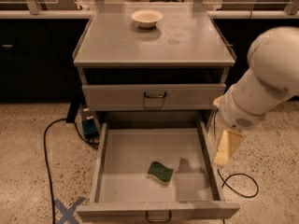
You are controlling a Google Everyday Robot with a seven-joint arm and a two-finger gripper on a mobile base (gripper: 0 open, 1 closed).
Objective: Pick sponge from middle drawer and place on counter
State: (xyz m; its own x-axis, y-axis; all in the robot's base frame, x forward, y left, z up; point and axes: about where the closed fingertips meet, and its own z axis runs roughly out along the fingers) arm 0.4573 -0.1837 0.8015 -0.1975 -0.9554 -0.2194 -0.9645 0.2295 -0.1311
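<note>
The sponge (160,172), dark green on top with a yellow body, lies flat on the floor of the middle drawer (131,153), near its front centre. The drawer is pulled fully open. The counter (154,43) is the grey cabinet top above. My white arm comes in from the right, and my gripper (225,148) hangs just above the drawer's right wall, to the right of the sponge and higher than it. It touches nothing and holds nothing.
A cream round bowl (146,17) stands at the back of the counter. The taller upper drawer (154,97) is closed. A black cable (46,148), a blue device (89,126) and a blue tape cross (67,210) are on the floor at left. A cable loop (240,185) lies at right.
</note>
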